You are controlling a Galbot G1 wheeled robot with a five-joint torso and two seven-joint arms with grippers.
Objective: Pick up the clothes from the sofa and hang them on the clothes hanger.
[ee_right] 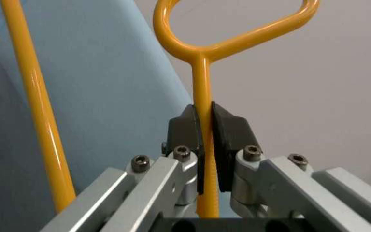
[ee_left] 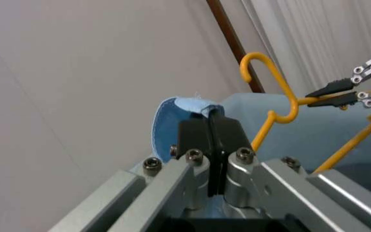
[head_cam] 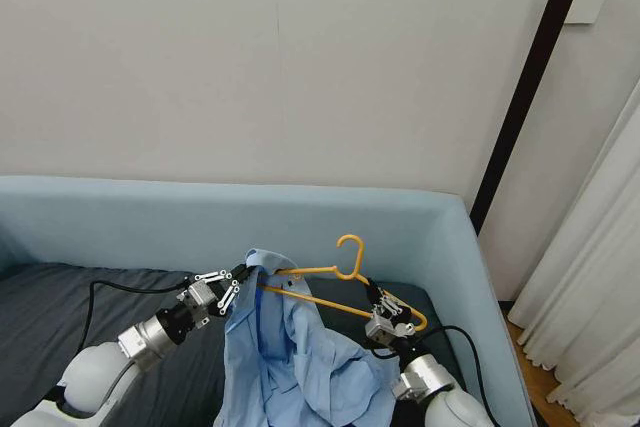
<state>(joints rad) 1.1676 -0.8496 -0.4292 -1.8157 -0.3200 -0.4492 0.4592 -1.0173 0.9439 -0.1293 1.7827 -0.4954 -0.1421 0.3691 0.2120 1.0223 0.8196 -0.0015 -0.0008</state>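
Observation:
A light blue shirt (head_cam: 290, 362) hangs from a yellow clothes hanger (head_cam: 349, 247) above the sofa seat. One end of the hanger is pushed into the shirt near its collar. My left gripper (head_cam: 243, 273) is shut on the collar edge; in the left wrist view the pads (ee_left: 198, 134) pinch the blue shirt (ee_left: 172, 110), with the hanger's hook (ee_left: 268, 79) beyond it. My right gripper (head_cam: 374, 297) is shut on the hanger's wire beside the hook, and the right wrist view shows its pads (ee_right: 227, 133) clamped on the yellow hanger rod (ee_right: 202, 82). The right gripper (ee_left: 309, 98) also shows far off in the left wrist view.
The pale blue sofa (head_cam: 200, 222) has a dark grey seat cushion (head_cam: 70, 297) under both arms. A plain wall rises behind it. A dark post (head_cam: 525, 87) and white curtains (head_cam: 600, 277) stand at the right. Black cables (head_cam: 120, 287) trail from the wrists.

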